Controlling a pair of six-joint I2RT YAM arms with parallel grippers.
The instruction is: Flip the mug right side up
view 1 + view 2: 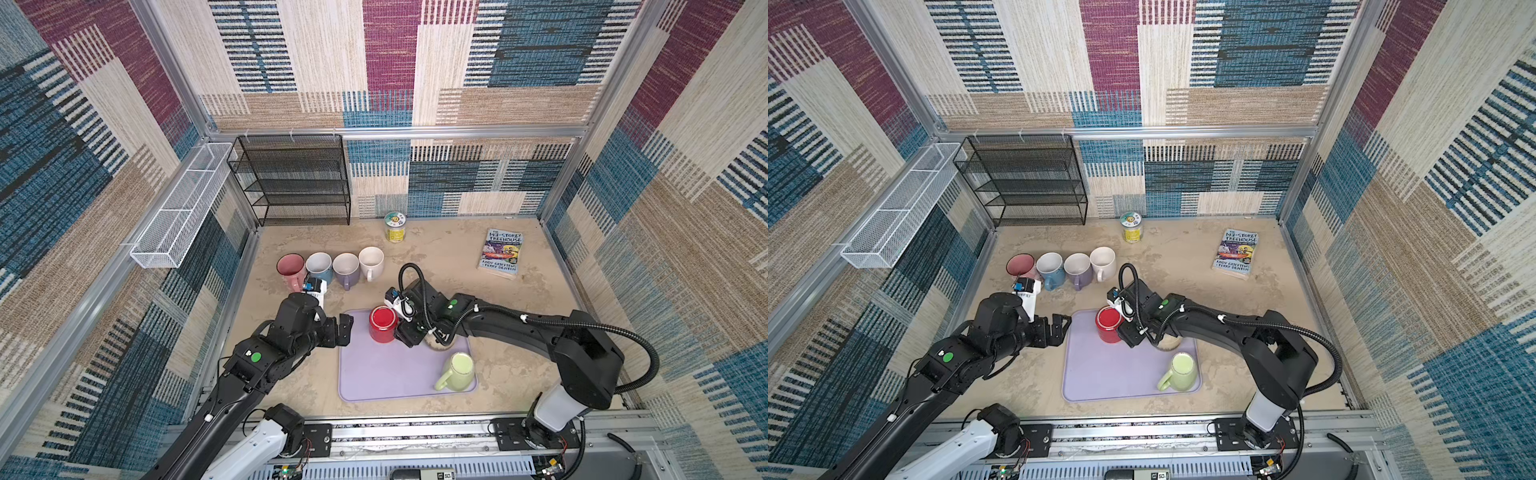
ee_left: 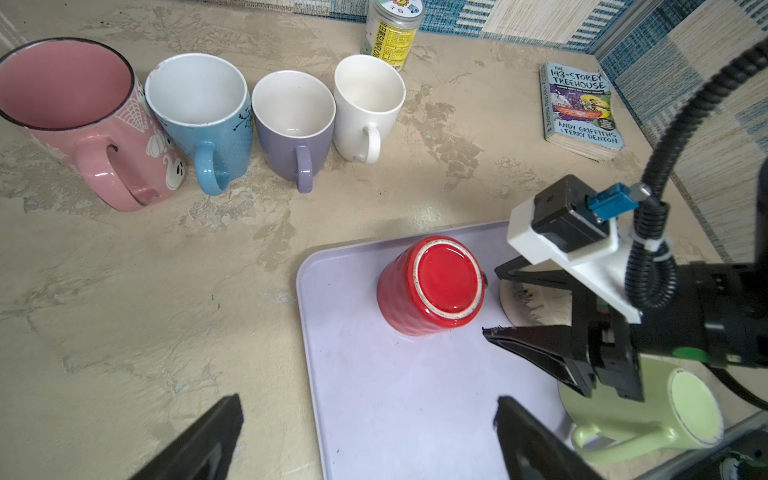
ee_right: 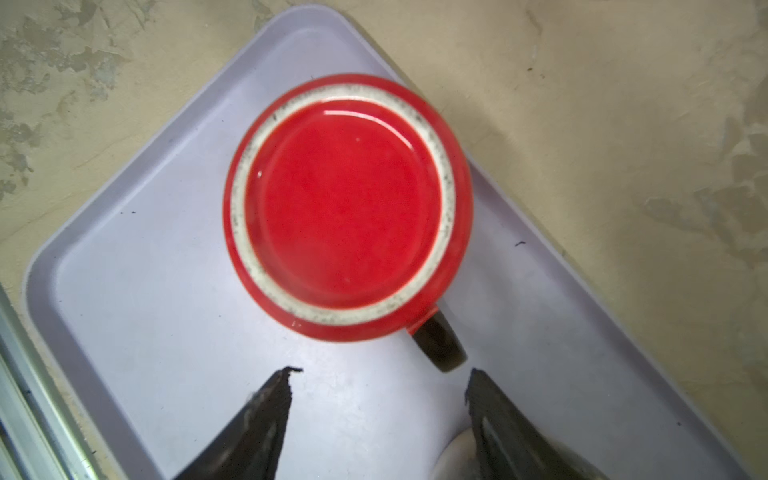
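Beige desk [image 1: 436, 257]: your tray [image 1: 386, 374] carries a base-up red mug [image 1: 383, 320] and green mug [image 1: 457, 370]; left claw [image 2: 370, 401] and right claw [image 3: 382, 372] gape, empty.

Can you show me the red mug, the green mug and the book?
red mug [image 1: 383, 319], in a top view, upturned base.
green mug [image 1: 461, 366], in a top view, pale round end.
book [image 1: 500, 252], in a top view, front cover.
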